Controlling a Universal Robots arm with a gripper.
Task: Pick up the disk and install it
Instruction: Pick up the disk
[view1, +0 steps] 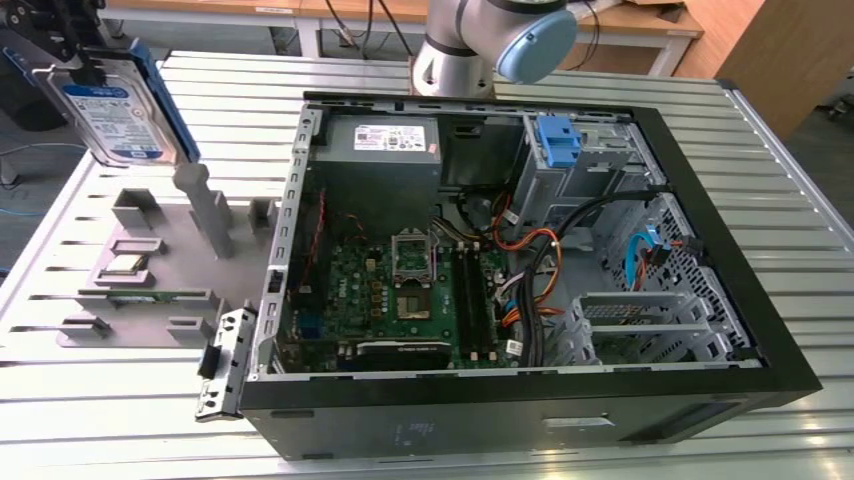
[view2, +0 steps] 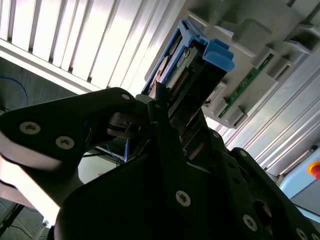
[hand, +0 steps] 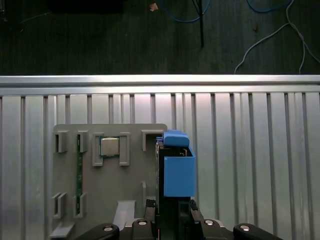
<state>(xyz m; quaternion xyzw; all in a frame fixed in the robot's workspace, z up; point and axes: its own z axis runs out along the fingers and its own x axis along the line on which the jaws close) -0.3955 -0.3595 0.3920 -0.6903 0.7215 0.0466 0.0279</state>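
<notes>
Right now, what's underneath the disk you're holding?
In the first wrist view, a grey parts holder on the slatted table, with a chip in one pocket. The disk hides the holder's edge directly below it.

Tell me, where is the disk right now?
The disk hangs upright in the gripper at the exterior view's left, above the grey tray and outside the open computer case.
</notes>
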